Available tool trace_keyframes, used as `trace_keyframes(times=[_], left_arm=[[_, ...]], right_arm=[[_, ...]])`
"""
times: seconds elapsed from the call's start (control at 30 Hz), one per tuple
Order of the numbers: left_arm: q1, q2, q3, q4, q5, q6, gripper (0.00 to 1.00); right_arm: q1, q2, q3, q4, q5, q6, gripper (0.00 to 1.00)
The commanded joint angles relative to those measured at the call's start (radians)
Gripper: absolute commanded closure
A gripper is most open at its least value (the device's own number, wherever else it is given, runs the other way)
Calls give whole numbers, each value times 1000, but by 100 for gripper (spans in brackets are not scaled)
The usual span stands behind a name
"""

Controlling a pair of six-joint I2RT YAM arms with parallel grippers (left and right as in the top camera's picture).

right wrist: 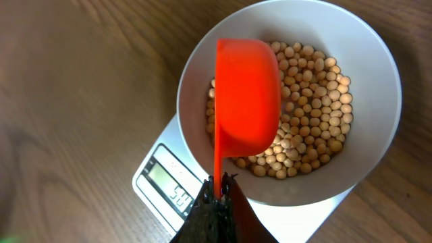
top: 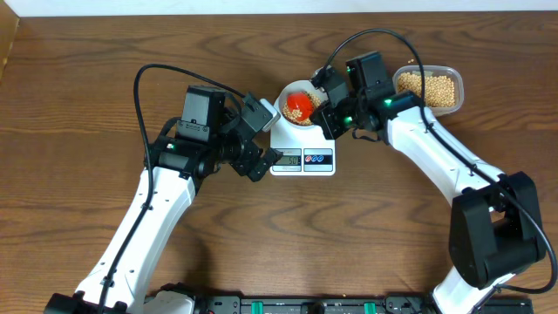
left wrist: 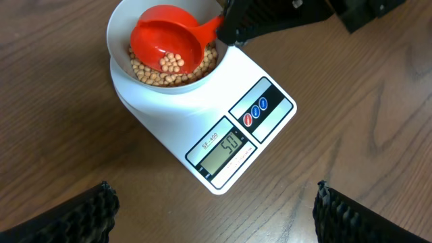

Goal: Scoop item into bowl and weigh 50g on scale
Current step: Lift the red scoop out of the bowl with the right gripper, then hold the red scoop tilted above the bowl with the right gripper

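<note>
Sitting heaped in the small round white bowl (right wrist: 386, 101) are the pea-sized tan-yellow beans (right wrist: 314, 101), with a few more lying inside the red plastic scoop (left wrist: 165, 37) that hangs over them. More beans fill the clear rounded-rectangular plastic tub (top: 453, 74) off to the right. The bowl stands on the platform of the white rectangular digital kitchen scale (left wrist: 169, 125), so each added bean registers at once. Its grey display (left wrist: 226, 147) seems to read fifty, which suggests the weighing is at or very near its goal. The scoop is kept low and within the bowl's rim, tipped steeply onto its side, probably so beans can be shaken out a few at a time rather than dumped. The right gripper (right wrist: 219, 185) is clamped tight on the scoop's thin handle, and its arm reaches in from the tub side with the wrist bent down over the bowl. The left gripper (top: 261, 139) holds nothing. Its dark ribbed fingers (left wrist: 74, 212) are spread wide apart above the wooden table (top: 87, 87) just left of the scale. That arm is angled in from the left, its wrist camera looking straight onto the display, perhaps to watch the reading.
</note>
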Motion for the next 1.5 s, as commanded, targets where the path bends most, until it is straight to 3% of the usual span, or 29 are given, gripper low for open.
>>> trace_keyframes(times=[0.0, 0.6, 1.03, 1.47], left_arm=[[0, 1, -7, -2, 6, 10, 5], [0, 1, -7, -2, 6, 10, 5], [0, 1, -7, -2, 6, 10, 5], [0, 1, -8, -2, 6, 10, 5]], right_arm=[[-24, 8, 0, 3, -97, 13, 99], [-37, 8, 0, 40, -96, 14, 99], [-37, 8, 0, 41, -92, -156, 99], [-37, 8, 0, 85, 13, -225, 99]])
